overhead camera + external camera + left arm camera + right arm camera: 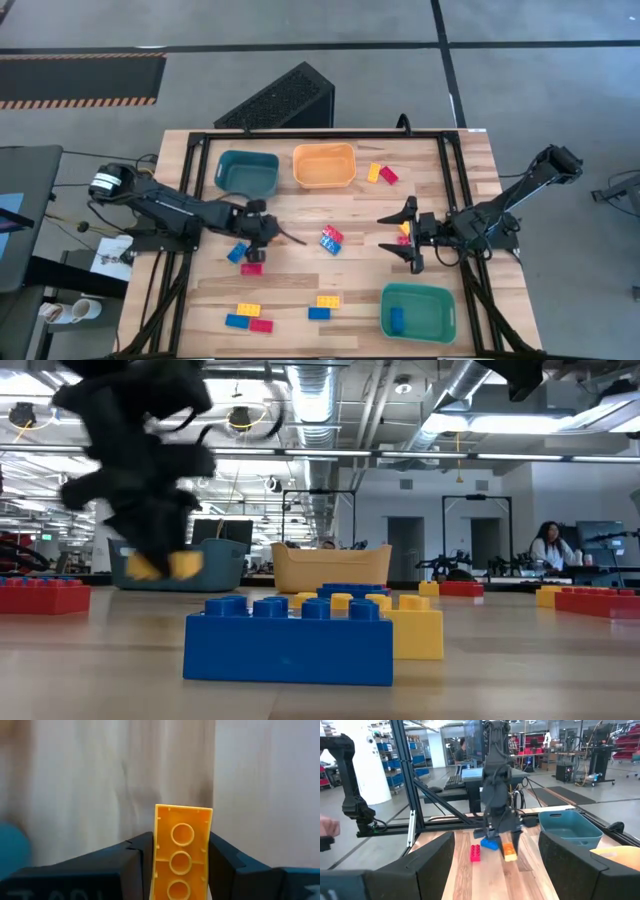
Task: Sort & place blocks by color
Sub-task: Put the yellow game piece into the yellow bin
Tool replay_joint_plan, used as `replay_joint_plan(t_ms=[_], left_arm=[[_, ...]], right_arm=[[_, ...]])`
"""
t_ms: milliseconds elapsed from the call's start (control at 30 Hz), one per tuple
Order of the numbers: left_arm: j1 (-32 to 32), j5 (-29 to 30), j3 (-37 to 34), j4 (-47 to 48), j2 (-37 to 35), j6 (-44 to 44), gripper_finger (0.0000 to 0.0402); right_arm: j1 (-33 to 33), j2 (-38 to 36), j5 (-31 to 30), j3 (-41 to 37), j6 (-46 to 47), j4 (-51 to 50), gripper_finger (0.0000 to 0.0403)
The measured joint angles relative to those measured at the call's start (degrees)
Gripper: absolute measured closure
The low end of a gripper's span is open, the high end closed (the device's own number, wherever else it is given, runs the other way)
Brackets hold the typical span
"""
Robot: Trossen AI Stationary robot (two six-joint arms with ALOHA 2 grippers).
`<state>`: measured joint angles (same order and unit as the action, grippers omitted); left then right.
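Fingers of your left gripper are pinching a small yellow-orange studded plastic brick lifted off the wooden table, likely for the orange plastic bin just beyond it, while the right gripper is waiting spread wide.

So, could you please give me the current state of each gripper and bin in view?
left gripper: shut on the yellow block, lifted clear of the table
right gripper: fingers open, holding nothing
teal bin at the back: upright, empty
orange bin: upright, empty
green bin: upright, one blue block inside
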<state>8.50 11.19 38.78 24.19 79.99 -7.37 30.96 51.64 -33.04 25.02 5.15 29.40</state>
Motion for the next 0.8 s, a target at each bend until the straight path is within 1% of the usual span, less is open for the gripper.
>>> replay_joint_plan(t_ms=[100,200,300,433,467,533,600,700,733,800], left_arm=[[-2.6,0.0,4.2,-2.6,0.0,5.8,0.0300],[-6.0,-0.2,7.1,-10.9,-0.1,13.6,0.0300],[-12.2,-4.9,7.6,-20.1,0.3,17.9,0.0300],[-20.9,-12.1,7.5,-29.3,1.5,16.9,0.0300],[-22.5,-13.8,7.7,-32.5,2.3,16.1,0.0300],[-25.2,-16.0,7.5,-35.0,3.1,14.1,0.0300],[-26.9,-16.6,7.7,-40.1,4.8,12.8,0.0300],[-28.5,-16.5,7.8,-42.1,7.0,11.2,0.0300],[-28.8,-15.8,8.2,-42.0,7.8,10.9,0.0300],[-29.2,-12.5,9.0,-41.9,9.1,10.0,0.0296]], right_arm=[[0.0,0.0,0.0,0.0,0.0,0.1,0.0092],[0.0,0.0,-0.1,0.0,0.0,0.3,0.0092],[0.0,0.0,-0.1,0.0,0.0,2.1,0.0092],[0.3,0.0,0.0,0.0,0.0,3.7,0.0092],[0.4,0.0,0.0,0.0,-0.1,3.6,0.0092],[0.7,0.0,0.0,0.0,-0.5,3.8,0.0092],[0.9,0.1,0.0,0.1,-0.5,3.9,0.0092],[0.8,0.1,0.0,0.1,-0.5,4.1,0.0092],[0.8,0.1,0.0,0.1,-0.5,4.1,0.0092],[0.8,0.1,0.0,0.1,-0.7,4.0,0.0092]])
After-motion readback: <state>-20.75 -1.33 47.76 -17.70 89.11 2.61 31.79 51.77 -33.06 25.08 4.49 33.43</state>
